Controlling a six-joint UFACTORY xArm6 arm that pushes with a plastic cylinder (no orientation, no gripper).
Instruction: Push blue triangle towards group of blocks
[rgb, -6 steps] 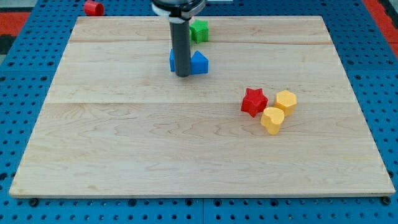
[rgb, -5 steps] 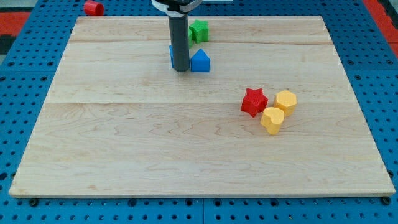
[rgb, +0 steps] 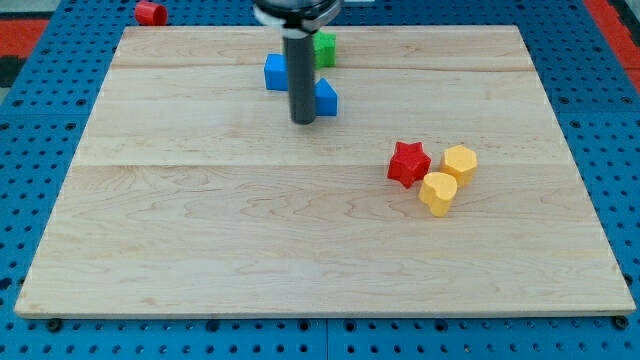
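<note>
The blue triangle (rgb: 325, 97) lies on the wooden board in the upper middle, partly hidden behind my rod. My tip (rgb: 303, 121) rests on the board just left of and below the triangle, touching or nearly touching it. A second blue block (rgb: 276, 72) sits up and to the left of the rod. A green block (rgb: 324, 47) lies above the triangle near the board's top edge. The group of blocks sits at the right of centre: a red star (rgb: 408, 163), a yellow block (rgb: 460, 162) and a yellow heart-like block (rgb: 438, 193).
A red block (rgb: 151, 13) lies off the board on the blue pegboard at the view's top left. The wooden board (rgb: 200, 230) ends at its edges on all sides, with blue pegboard around it.
My tip has moved slightly right and down. The second blue block, earlier hidden behind the rod, now shows to its upper left. The blue triangle has barely shifted.
</note>
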